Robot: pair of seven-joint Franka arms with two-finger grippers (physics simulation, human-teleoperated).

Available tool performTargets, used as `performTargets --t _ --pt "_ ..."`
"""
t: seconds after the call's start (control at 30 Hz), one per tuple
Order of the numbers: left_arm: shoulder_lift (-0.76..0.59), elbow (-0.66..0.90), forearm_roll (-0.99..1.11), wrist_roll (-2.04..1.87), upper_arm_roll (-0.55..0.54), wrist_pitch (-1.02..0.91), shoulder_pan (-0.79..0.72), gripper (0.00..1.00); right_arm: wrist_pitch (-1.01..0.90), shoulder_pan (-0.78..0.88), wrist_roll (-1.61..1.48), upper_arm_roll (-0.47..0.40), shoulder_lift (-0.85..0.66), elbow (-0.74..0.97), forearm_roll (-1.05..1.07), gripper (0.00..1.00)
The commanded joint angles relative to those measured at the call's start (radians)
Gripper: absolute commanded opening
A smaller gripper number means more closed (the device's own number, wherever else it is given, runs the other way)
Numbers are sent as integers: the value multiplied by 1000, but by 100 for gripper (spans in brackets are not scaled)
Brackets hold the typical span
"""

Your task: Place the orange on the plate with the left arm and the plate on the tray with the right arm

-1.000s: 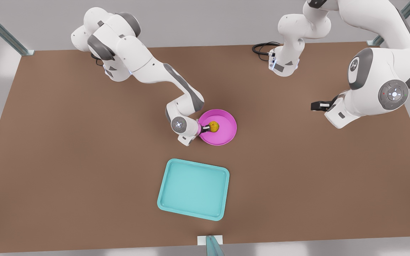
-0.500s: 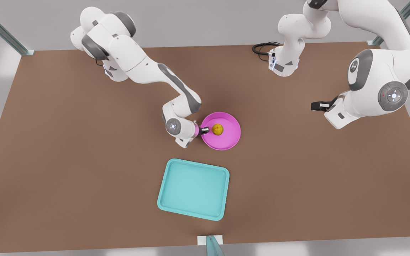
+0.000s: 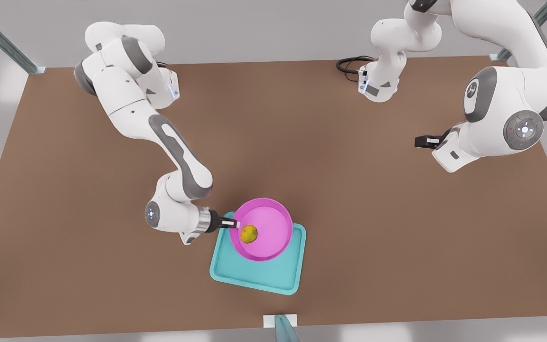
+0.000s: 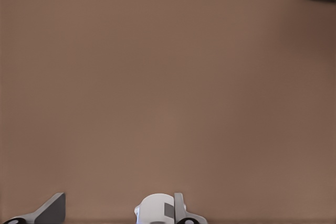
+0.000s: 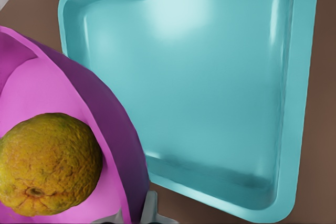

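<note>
One claw, the right claw, is pinching the plate rim, carrying the orange above the half-hidden tray, while the left claw is waiting, its fingers unreadable.

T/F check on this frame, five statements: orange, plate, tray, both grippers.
1. The orange lies in the plate. True.
2. The plate is over the tray. True.
3. The right gripper grips the plate's rim. True.
4. The left gripper holds the orange. False: it holds nothing and waits far off at the front view's right.
5. The tray is pink. False: it is teal.
</note>
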Motion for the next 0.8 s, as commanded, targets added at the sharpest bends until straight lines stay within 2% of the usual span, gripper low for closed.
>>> performTargets --t 0.0,0.23,0.37,0.4,0.43,0.63,0.67,0.7,0.77 --pt "-1 0 1 7 1 0 0 100 -33 -1 -40 -1 43 56 -13 21" --pt "-3 0 1 7 1 -5 0 100 -35 -2 -83 -47 187 227 -17 21" --pt "-3 2 0 7 1 -11 0 100 -35 -2 -97 -47 213 254 -17 21" --pt "-3 2 0 7 -1 -10 0 100 -33 -2 -99 -47 213 254 -16 97" --pt "-1 2 0 7 -1 -8 0 100 -33 -1 -99 -47 213 252 -16 100" --pt "2 2 1 7 -1 -13 0 100 -39 -4 -83 -46 170 247 -14 100" --pt "3 2 1 7 -1 -25 0 100 -93 -19 -79 -49 137 244 -16 100" --pt "7 2 3 9 1 -25 0 100 -177 -30 -77 -108 97 243 -33 100" --pt "7 3 4 9 1 -34 0 100 -472 -36 -83 -237 -40 252 -221 100"
